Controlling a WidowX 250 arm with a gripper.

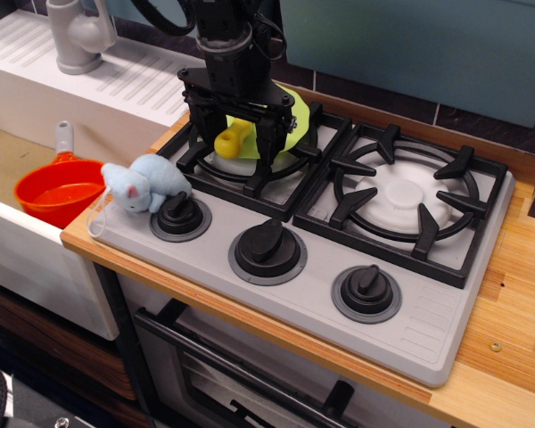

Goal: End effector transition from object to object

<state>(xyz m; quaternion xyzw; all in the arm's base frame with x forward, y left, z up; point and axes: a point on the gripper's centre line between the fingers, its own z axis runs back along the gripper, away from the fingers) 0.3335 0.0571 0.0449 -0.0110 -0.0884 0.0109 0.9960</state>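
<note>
Orange plastic pot (61, 193) with a grey handle sits in the sink (9, 160) at the left, and it looks empty and shiny inside. Above the left burner grate (250, 165) of the grey toy stove (339, 267) hangs the end effector (238, 134), black metal with two straight fingers spread apart and grasping nothing, a yellow rounded object (232, 140) showing between them over a lime green cloth (294, 120). Soft light blue plush animal (145, 185) lies at the stove's front left corner, touching the left of three round black knobs (180, 214).
</note>
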